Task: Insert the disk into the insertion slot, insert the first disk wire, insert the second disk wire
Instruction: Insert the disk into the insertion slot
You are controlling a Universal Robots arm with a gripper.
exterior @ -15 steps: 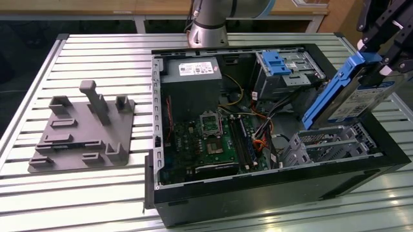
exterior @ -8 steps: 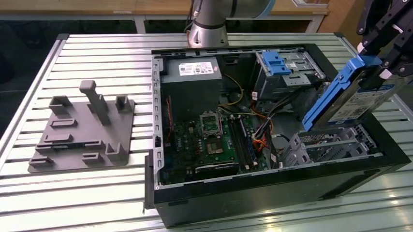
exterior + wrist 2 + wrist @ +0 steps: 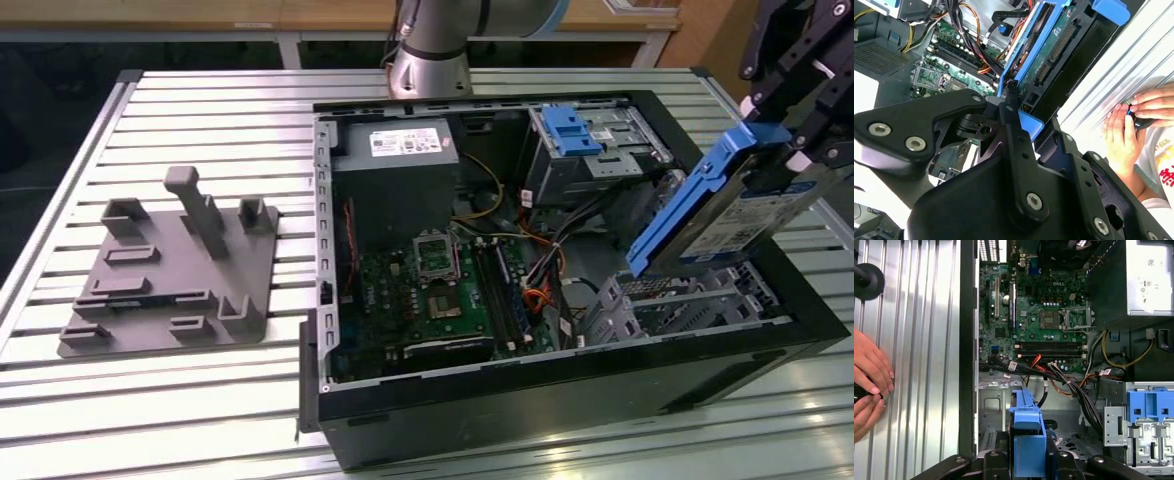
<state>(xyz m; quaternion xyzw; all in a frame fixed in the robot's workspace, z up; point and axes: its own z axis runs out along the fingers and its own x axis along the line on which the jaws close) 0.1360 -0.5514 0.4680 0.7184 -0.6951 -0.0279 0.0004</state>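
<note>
- Currently the fingers are closed on the disk. They clamp its bright blue carrier from both sides near the upper end. In the first wrist view the blue frame sits pinched between the two black fingers.
- Disk: off the bench, in the air and steeply tilted. Its high end is in the grip and its low end points down into the computer case. The silver face with the white label shows in the exterior view. The second wrist view shows the green circuit-board side.
- Insertion slot: a low grey sheet-metal bay in the case corner at the exterior view's right, just beneath the disk's low end. The disk is not seated in it. Cannot tell whether its lower edge touches the bay.
- Taller metal cage with the blue latch: further back in the case, apart from the disk.
- Cable bundle, orange and black: runs between the motherboard and the grey bay, and lies just beside the bay.
- Power supply: in the rear of the case, well apart from the disk.
- Bench, ribbed metal, carries the case. A grey fixture plate stands on it to the exterior view's left, well apart from the case.
- A person's hands rest on the bench just outside the case wall and show in both wrist views. They are closed around a small dark object.
</note>
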